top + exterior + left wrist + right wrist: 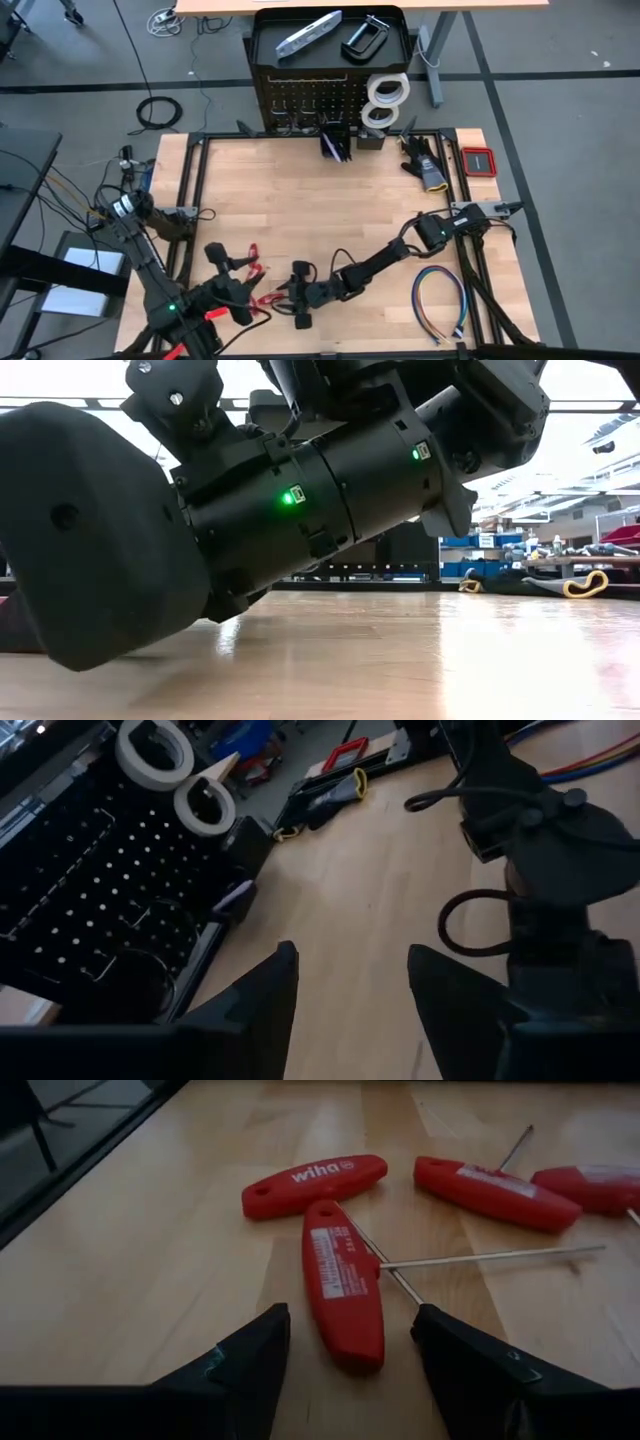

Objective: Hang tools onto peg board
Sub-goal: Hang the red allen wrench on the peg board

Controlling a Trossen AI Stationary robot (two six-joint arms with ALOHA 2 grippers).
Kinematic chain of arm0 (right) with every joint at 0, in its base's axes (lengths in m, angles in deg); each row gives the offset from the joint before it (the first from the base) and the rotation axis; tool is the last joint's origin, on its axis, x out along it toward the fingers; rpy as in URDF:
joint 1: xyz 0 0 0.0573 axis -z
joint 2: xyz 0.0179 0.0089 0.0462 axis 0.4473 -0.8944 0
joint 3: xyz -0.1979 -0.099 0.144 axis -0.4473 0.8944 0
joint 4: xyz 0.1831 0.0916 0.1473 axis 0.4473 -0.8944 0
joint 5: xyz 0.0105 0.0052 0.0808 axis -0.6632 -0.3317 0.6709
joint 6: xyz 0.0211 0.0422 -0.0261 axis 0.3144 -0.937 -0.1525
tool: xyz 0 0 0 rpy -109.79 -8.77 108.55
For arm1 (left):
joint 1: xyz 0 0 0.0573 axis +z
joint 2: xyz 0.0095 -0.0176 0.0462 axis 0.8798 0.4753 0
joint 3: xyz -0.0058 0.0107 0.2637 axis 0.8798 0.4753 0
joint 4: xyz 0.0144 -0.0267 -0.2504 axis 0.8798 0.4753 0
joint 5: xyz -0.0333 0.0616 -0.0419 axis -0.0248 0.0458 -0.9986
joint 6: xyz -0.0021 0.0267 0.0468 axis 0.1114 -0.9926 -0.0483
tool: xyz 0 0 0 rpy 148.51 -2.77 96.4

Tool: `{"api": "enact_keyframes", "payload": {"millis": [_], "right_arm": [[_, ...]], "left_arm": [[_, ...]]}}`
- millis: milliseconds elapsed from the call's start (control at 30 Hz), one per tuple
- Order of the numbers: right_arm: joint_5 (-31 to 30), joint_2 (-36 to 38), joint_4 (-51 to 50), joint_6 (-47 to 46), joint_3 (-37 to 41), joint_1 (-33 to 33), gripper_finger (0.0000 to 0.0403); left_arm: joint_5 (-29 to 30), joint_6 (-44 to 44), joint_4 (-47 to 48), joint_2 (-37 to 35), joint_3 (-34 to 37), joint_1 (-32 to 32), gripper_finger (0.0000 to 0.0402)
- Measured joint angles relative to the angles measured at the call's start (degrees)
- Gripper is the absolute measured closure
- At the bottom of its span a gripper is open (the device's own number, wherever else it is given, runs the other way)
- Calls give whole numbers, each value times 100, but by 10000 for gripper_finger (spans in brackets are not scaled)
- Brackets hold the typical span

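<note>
At the bench's near edge our right gripper [345,1355], fingers apart, straddles a red-handled hand tool [343,1285]; we should centre on its handle before closing.

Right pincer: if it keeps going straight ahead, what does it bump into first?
Probably the nearest red T-handle tool, lying between the open right pincer fingers; depth is hard to judge.

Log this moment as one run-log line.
right gripper: open, straddling red T-handle key | left gripper: open, empty, above table | tape rolls: on peg board
</note>
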Motion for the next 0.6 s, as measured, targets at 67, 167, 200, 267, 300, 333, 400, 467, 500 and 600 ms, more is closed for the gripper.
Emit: {"api": "enact_keyframes", "payload": {"millis": [67,167,200,267,300,333,400,467,500,600], "right_arm": [[2,1,-68,-57,-7,13,174],[0,4,-55,-72,-7,35,174],[9,4,-28,-71,-4,44,174],[42,4,-3,-73,0,53,174],[51,4,8,-73,0,57,174],[54,4,14,-73,2,57,174],[82,4,44,-73,6,58,174],[102,-38,100,-74,4,61,174],[98,-87,240,-69,-7,61,174],[158,-238,487,-35,-82,63,175]], "left_arm": [[0,-137,-67,-2,0,62,204],[-4,-166,-201,-2,0,191,204],[-4,-166,-195,-2,0,246,204],[-6,-166,-193,-2,0,322,204],[-9,-162,-195,-2,0,366,204],[-9,-156,-206,-2,0,417,204],[-25,-150,-208,-2,0,478,204],[-70,-144,-210,-2,0,501,204],[-81,-143,-214,-2,0,501,204],[-82,-140,-212,-2,0,495,204]]}}
